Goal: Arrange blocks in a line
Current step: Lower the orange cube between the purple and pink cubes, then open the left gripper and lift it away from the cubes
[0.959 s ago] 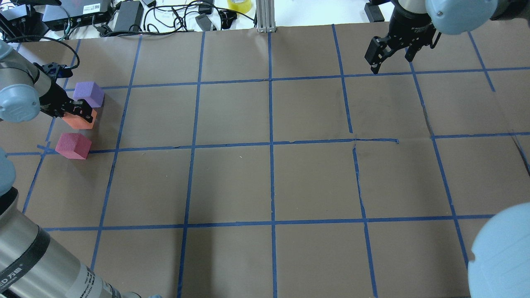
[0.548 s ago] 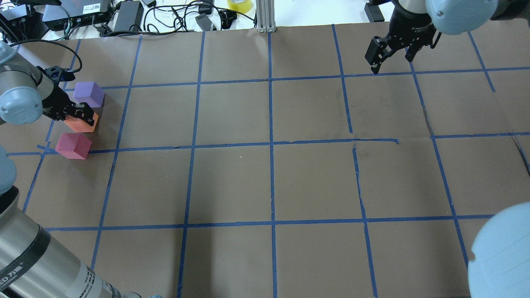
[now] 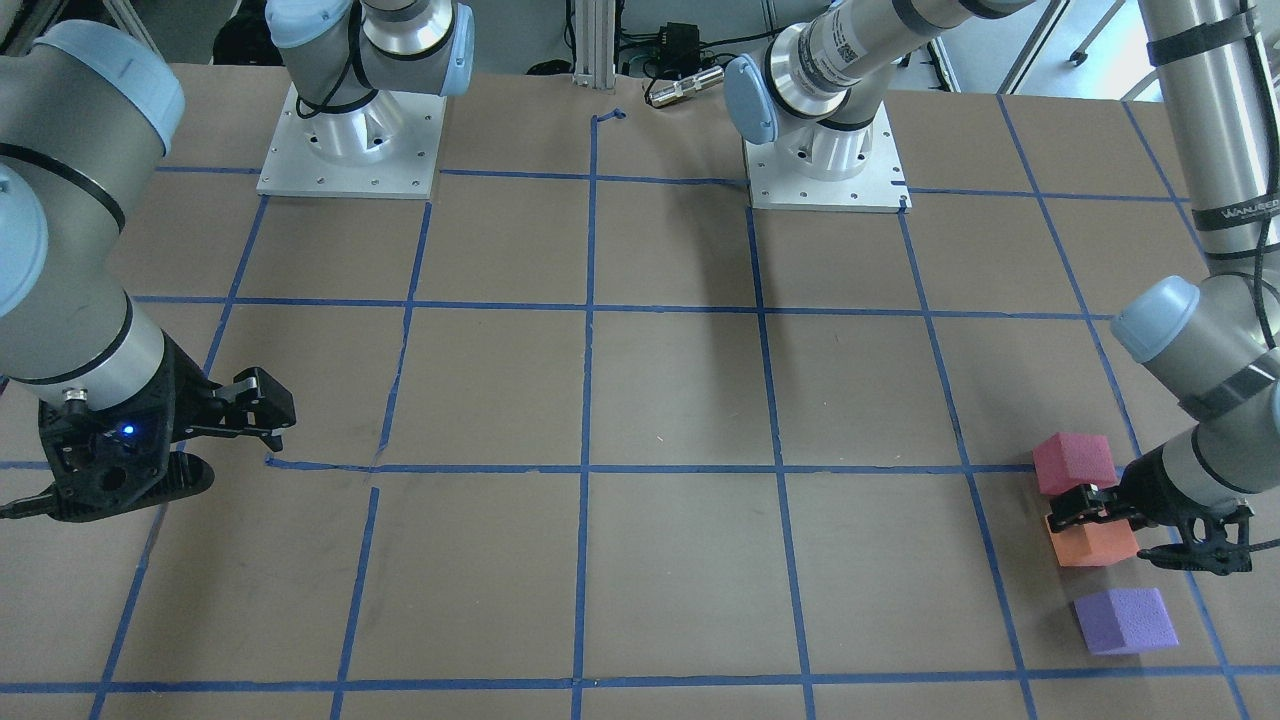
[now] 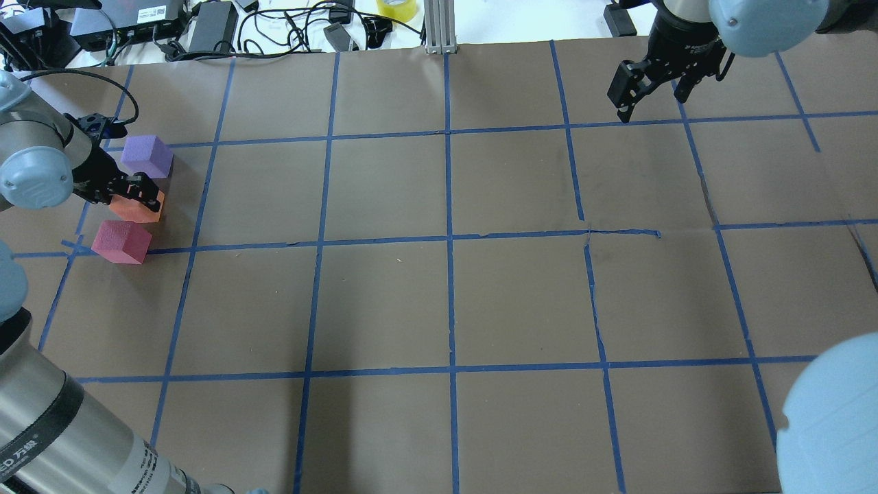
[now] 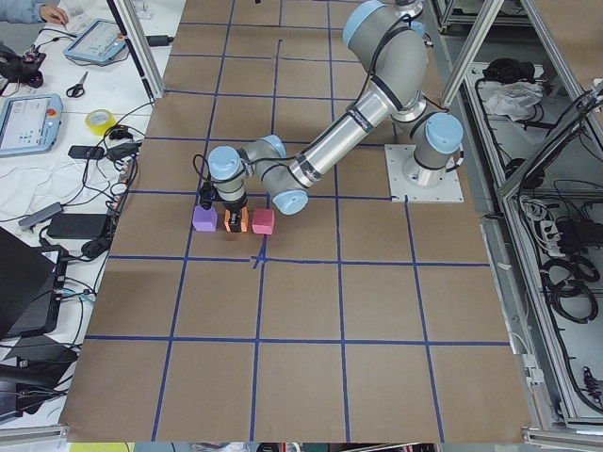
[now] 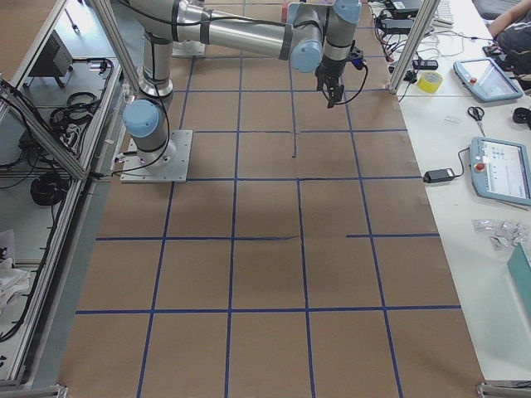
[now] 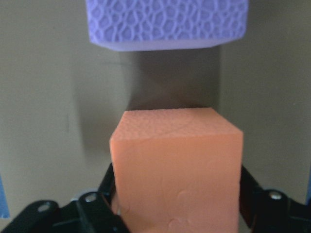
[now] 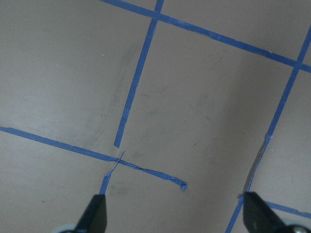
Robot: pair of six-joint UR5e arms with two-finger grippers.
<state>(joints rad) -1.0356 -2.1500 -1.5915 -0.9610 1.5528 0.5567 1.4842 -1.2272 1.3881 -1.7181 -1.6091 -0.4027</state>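
My left gripper [image 4: 127, 193] is opening around the orange block [image 4: 142, 208] at the table's far left, low over the paper. In the left wrist view the orange block [image 7: 177, 160] fills the space between the fingers [image 7: 92, 204]. The purple block [image 4: 147, 155] lies just beyond it, also seen in the left wrist view [image 7: 167, 22]. The pinkish-red block [image 4: 122, 241] lies just nearer, apart from the orange one. The three run roughly in a row [image 3: 1075, 462], [image 3: 1095, 545], [image 3: 1125, 620]. My right gripper [image 4: 648, 103] is open and empty above the far right of the table.
Brown paper with a blue tape grid [image 4: 449, 240] covers the table. Cables, power bricks and a yellow tape roll [image 4: 396, 8] lie past the far edge, beside an aluminium post [image 4: 439, 27]. The arm bases [image 3: 350, 140] stand on the robot's side.
My left gripper has shifted slightly toward the robot and away from the table's left edge, and the orange block has moved a little with it toward the pinkish-red one. The right arm has barely moved.
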